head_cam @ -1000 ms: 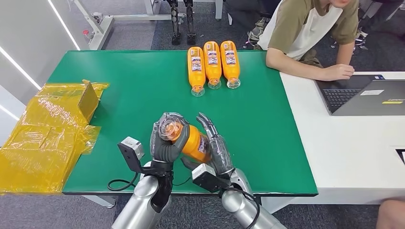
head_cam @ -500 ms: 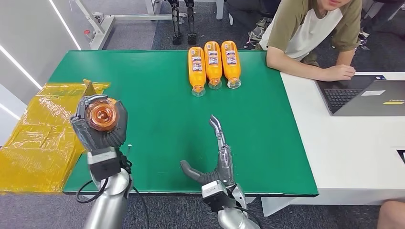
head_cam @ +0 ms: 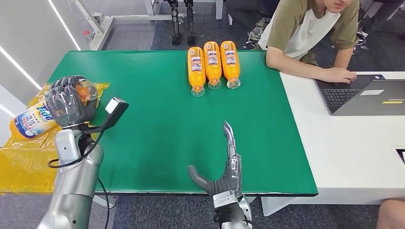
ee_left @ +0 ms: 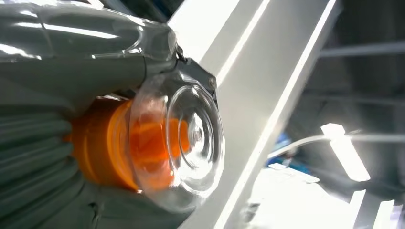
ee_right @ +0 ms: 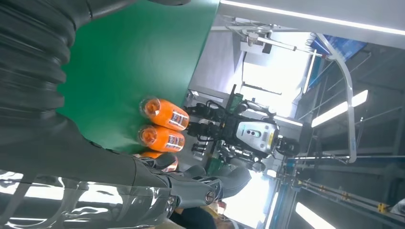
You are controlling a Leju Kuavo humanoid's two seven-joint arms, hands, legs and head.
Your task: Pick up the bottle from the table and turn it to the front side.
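The bottle (head_cam: 36,119) is orange with a clear cap and a label showing blue lettering on white, the label facing up toward the head camera. It lies roughly level in the air, over the left end of the green table (head_cam: 157,119), above the crumpled yellow plastic wrap (head_cam: 33,143). The left hand (head_cam: 69,100) grips it around the neck end, fingers wrapped tight, so the cap pokes out on the table side of the hand and the labelled body sticks out on the far side (in the left wrist view the clear cap (ee_left: 184,143) sits just past the fingers). The right hand (head_cam: 224,167) is held over the table's near edge, holding nothing, fingers straight and thumb spread wide. Three more orange bottles (head_cam: 212,64) lie side by side at the table's far edge.
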